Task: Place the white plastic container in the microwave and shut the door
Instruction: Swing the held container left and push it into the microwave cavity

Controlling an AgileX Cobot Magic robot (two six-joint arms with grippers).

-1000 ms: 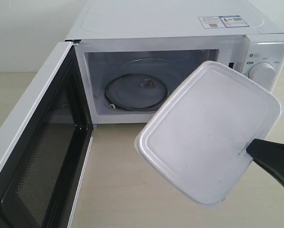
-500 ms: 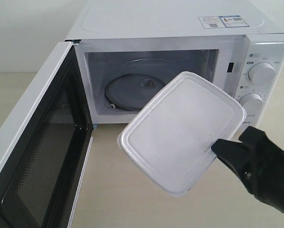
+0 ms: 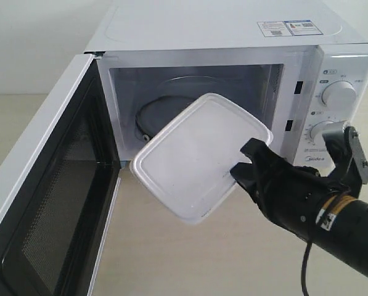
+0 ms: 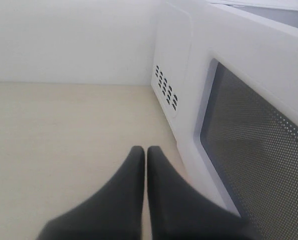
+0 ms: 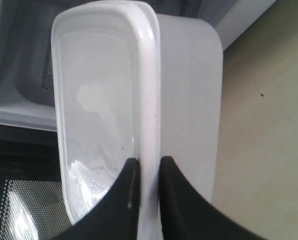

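The right gripper, pinching the rim of the white plastic container, is carrying it further left toward the microwave than a moment ago, tilted and now hiding most of the glass turntable, perhaps just crossing the opening. The door is standing wide open; the left gripper is hovering closed and empty over the pale table by a white wall.

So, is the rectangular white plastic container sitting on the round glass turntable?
No, the right gripper holds the container tilted in front of the open microwave.
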